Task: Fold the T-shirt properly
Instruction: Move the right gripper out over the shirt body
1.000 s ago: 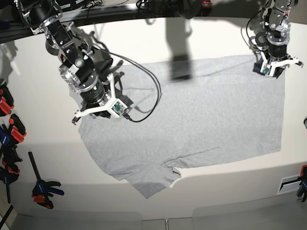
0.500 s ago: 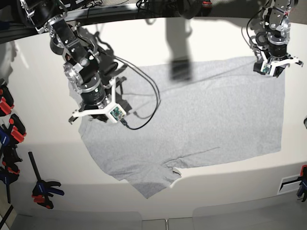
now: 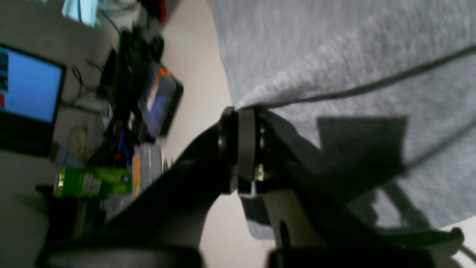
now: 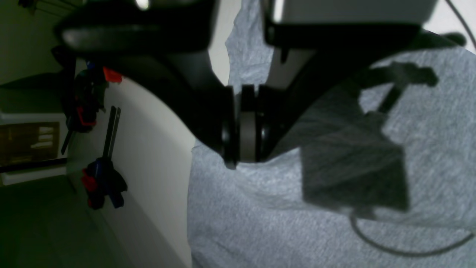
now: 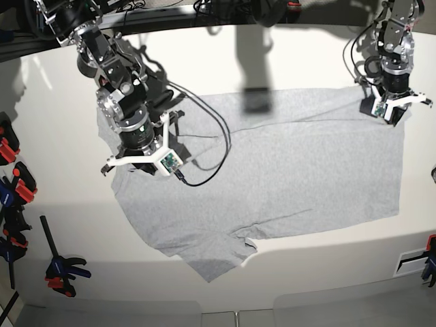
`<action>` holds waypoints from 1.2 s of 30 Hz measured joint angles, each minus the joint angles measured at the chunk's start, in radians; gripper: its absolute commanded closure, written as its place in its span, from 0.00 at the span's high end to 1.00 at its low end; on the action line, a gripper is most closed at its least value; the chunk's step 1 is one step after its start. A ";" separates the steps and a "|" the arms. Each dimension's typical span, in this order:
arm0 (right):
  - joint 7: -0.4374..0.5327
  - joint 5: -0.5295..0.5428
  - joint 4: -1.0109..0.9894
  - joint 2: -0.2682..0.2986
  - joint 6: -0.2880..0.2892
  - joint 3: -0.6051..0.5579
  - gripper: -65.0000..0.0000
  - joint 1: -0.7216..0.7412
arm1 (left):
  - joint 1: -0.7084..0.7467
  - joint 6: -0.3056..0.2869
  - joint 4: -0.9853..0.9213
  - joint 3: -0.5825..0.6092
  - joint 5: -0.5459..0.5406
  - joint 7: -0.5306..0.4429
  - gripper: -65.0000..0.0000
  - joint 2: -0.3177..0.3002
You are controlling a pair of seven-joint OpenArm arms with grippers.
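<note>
The light grey T-shirt (image 5: 286, 170) lies spread on the white table (image 5: 61, 204), plain side up, with one sleeve (image 5: 218, 259) pointing at the front edge. In the base view, my left gripper (image 5: 390, 116) is at the far right corner of the cloth. The left wrist view shows this gripper (image 3: 241, 109) shut on a raised peak of the T-shirt (image 3: 334, 56). My right gripper (image 5: 135, 159) is at the shirt's left edge. In the right wrist view it (image 4: 243, 160) is shut on a pinch of the T-shirt (image 4: 297, 223).
Red, blue and black clamps (image 5: 13, 184) hang along the table's left side, with another clamp (image 5: 65, 269) near the front left. A black cable (image 5: 218, 136) loops over the shirt from the right arm. A monitor (image 3: 26, 89) and clutter stand beyond the table.
The left gripper has drawn the shirt's far right corner a little toward the front. The right arm has swung more upright and shifted slightly right, with its grip unchanged.
</note>
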 measured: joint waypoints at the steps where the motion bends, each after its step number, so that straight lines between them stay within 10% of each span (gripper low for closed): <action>1: 0.000 0.000 0.000 0.000 0.000 0.000 0.00 0.000 | -0.003 0.001 0.000 0.000 -0.027 0.000 0.00 0.000; 36: 0.118 -0.008 -0.228 -0.114 -0.008 0.002 0.00 0.064 | -0.069 0.000 -0.191 0.000 -0.154 -0.210 0.00 0.004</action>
